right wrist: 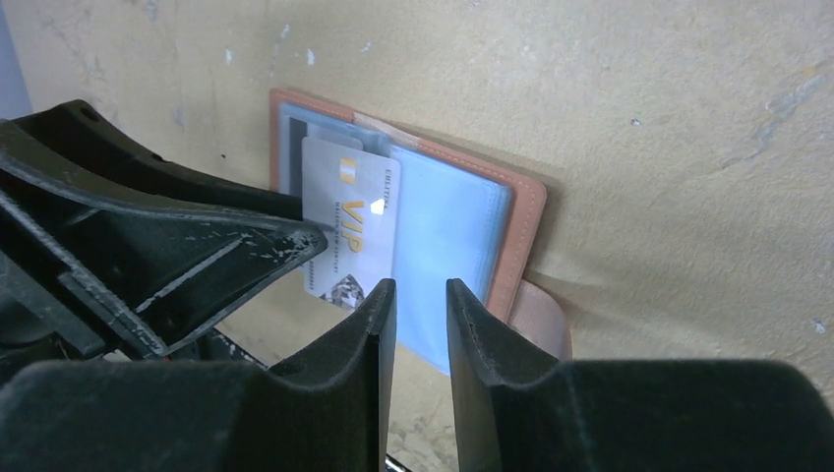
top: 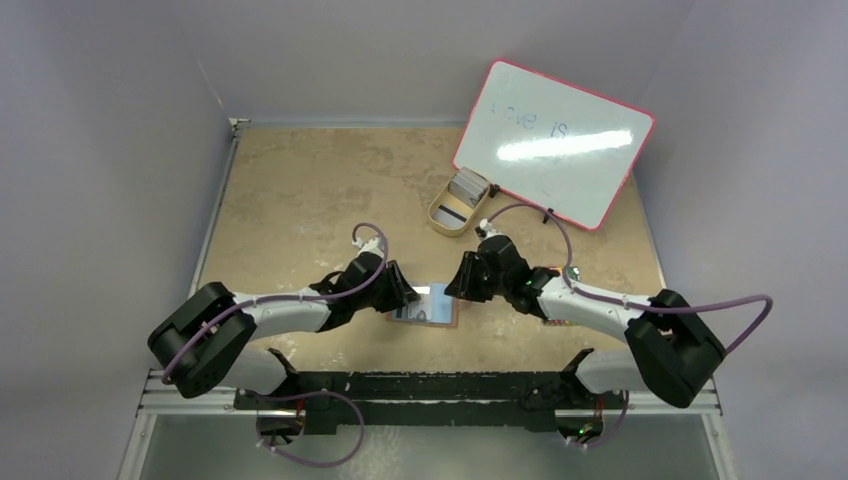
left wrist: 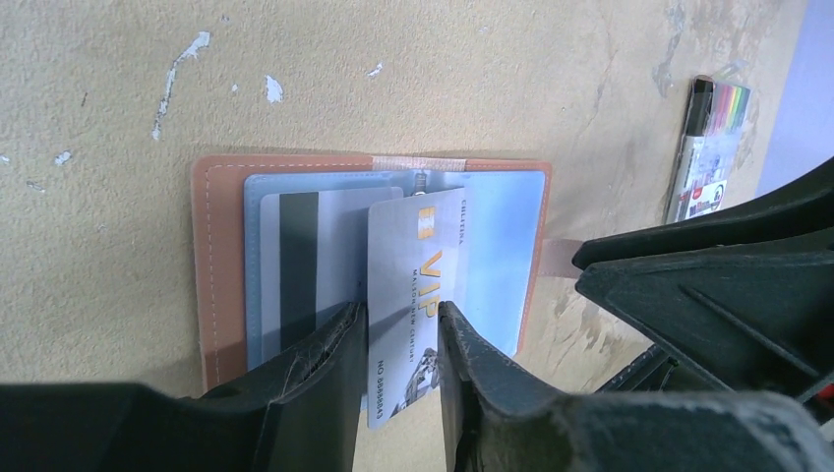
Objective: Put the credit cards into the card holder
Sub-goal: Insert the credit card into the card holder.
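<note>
The card holder (left wrist: 221, 265) lies open on the table, brown leather with light blue sleeves. A card with a dark stripe (left wrist: 300, 256) sits in its left sleeve. A whitish VIP credit card (left wrist: 418, 246) lies over the middle, its near end sticking out past the holder's edge. My left gripper (left wrist: 401, 315) is open, one finger on each side of that card's near end. My right gripper (right wrist: 421, 290) is open a little, hovering at the near edge of the holder's right blue sleeve (right wrist: 443, 236), with nothing between the fingers. More credit cards (top: 468, 185) stand in the tan tray.
The tan oval tray (top: 445, 215) sits at the back, in front of a leaning pink-framed whiteboard (top: 555, 140). A pack of coloured markers (left wrist: 708, 147) lies right of the holder. The holder's snap tab (right wrist: 541, 315) sticks out on the right. Both grippers crowd the holder (top: 425, 305).
</note>
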Controlling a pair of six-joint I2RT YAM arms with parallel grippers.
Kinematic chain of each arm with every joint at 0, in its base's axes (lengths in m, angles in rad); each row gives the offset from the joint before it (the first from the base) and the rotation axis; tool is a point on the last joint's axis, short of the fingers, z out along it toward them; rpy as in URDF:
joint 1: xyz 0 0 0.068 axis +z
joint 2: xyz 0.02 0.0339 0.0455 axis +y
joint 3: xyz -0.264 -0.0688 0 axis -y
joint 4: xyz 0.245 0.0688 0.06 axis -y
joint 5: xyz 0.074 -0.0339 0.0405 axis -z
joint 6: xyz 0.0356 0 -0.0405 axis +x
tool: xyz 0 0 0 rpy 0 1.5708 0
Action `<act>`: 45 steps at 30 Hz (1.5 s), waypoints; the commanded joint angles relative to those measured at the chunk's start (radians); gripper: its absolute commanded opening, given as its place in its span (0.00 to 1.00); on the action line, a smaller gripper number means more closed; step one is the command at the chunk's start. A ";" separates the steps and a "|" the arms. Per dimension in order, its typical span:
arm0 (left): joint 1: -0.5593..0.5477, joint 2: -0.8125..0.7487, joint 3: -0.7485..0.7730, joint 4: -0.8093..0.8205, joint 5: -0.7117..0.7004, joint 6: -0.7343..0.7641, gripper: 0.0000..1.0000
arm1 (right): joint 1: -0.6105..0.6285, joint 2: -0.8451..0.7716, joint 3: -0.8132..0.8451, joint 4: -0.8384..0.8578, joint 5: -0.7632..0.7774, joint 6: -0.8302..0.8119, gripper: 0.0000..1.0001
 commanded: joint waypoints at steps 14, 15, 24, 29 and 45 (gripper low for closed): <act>-0.050 0.077 0.080 0.016 -0.036 0.018 0.26 | 0.013 0.058 -0.069 0.066 0.011 0.032 0.23; -0.055 0.083 0.085 0.019 -0.039 0.017 0.26 | 0.013 0.060 -0.069 0.070 0.011 0.032 0.23; -0.066 0.096 0.153 -0.048 -0.069 0.050 0.30 | 0.016 0.067 -0.075 0.089 0.010 0.029 0.21; -0.067 0.055 0.149 -0.078 -0.097 0.047 0.35 | 0.016 0.058 -0.080 0.086 0.013 0.029 0.21; -0.075 0.118 0.165 0.007 -0.025 0.041 0.35 | 0.017 0.078 -0.065 0.098 0.013 0.018 0.20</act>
